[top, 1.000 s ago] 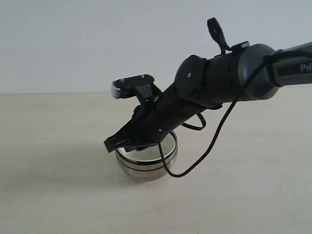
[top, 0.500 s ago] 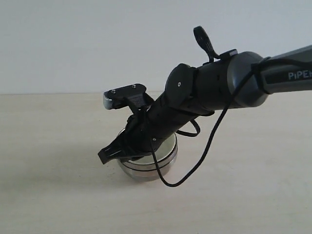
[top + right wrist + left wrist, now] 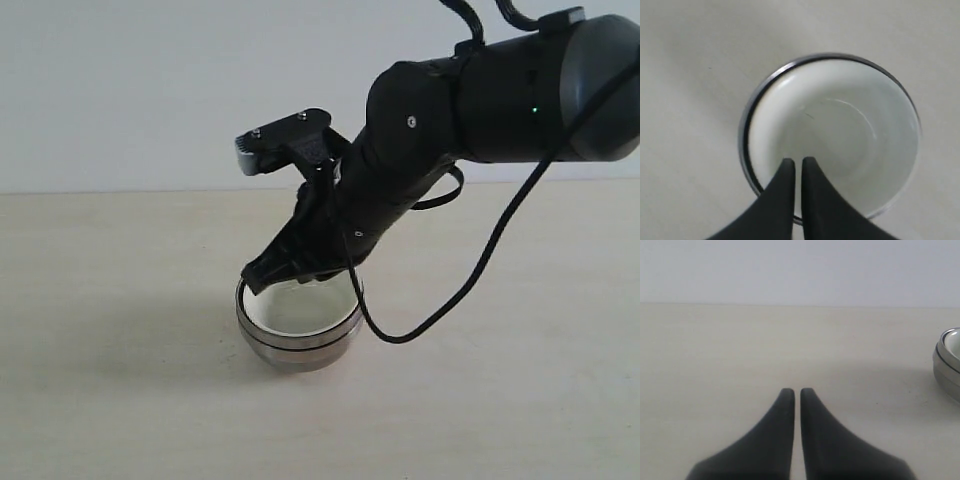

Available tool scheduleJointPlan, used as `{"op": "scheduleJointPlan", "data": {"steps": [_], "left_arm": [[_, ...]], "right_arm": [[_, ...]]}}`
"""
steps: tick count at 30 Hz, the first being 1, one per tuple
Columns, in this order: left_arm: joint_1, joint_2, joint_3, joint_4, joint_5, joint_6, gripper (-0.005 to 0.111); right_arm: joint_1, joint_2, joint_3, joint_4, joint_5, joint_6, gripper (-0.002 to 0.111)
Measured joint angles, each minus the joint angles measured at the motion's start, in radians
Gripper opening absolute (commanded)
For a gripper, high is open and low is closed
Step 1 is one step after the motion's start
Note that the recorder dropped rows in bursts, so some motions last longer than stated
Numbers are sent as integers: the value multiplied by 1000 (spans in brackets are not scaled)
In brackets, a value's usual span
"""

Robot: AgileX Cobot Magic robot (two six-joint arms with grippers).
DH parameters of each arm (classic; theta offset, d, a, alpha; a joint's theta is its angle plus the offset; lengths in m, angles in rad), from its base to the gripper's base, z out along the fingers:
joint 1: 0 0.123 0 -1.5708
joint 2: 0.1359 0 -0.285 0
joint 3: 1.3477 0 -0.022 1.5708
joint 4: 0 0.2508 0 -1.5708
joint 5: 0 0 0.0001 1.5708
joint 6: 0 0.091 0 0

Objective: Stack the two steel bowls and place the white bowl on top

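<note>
right arm (image 3: 480, 90) risen | right fingers (image 3: 782, 200) closed, empty, over white bowl (image 3: 850, 145) | left fingers (image 3: 780, 435) closed, empty

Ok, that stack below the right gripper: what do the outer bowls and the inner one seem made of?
The outer bowls look like polished metal, likely steel: mirror-bright sides with a dark seam between the two rims. The inner bowl is glossy cream-white with soft highlights; ceramic or plastic, I cannot tell which.
</note>
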Motion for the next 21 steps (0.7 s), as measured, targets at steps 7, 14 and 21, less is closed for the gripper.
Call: {"op": "scheduleJointPlan", "data": {"steps": [7, 14, 21], "left_arm": [[0, 0, 0, 0, 0, 0, 4], [0, 0, 0, 0, 0, 0, 4], [0, 0, 0, 0, 0, 0, 4]], "right_arm": [[-44, 0, 26, -236, 52, 222, 0], [-74, 0, 135, -250, -92, 258, 0], [-74, 0, 190, -250, -211, 261, 0]]}}
